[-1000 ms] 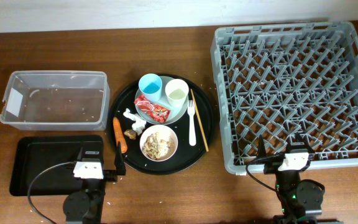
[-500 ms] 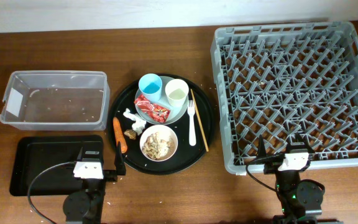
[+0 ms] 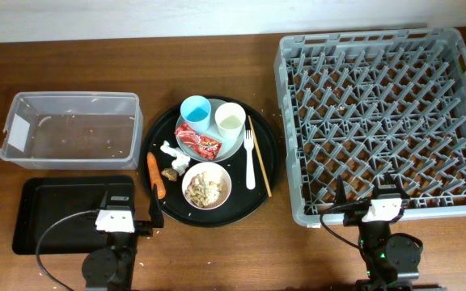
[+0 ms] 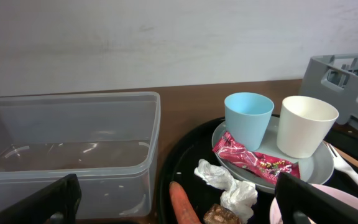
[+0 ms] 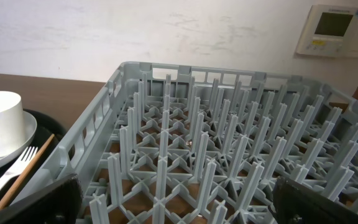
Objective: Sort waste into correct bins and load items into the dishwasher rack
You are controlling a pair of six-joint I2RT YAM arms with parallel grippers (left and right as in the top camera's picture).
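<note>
Since each wrist cam only catches dark finger ends in its bottom corners, I'm reading the left pincer (image 4: 176, 183) and right pincer (image 5: 178, 183) as spread wide with nothing between them, both raised above the near edge of the worktop (image 3: 217, 56). From overhead, everything sits on the round black tray (image 3: 267, 174). The blue cup (image 3: 195, 111), cream cup (image 3: 230, 120) and red wrapper (image 3: 198, 142) are on the plate (image 3: 231, 145), and the tissue (image 3: 175, 156) and brown lump (image 3: 170, 173) are just left of it. The carrot (image 3: 155, 176) is at the tray's left rim, and the bowl (image 3: 226, 194) holds the rice scraps (image 3: 205, 186). The fork (image 3: 251, 162) and stick (image 3: 259, 158) lie side by side on the right. The clear tub (image 3: 71, 96) and shallow black tray (image 3: 55, 214) are to the left, and the rack (image 3: 379, 121) is to the right. On the left wrist cam the bowl, lump and carrot are chopped off by the bottom edge. On the right one the rack runs out of frame and the cream cup is cut at the left. Overhead, the arm bases are cropped at the bottom.
</note>
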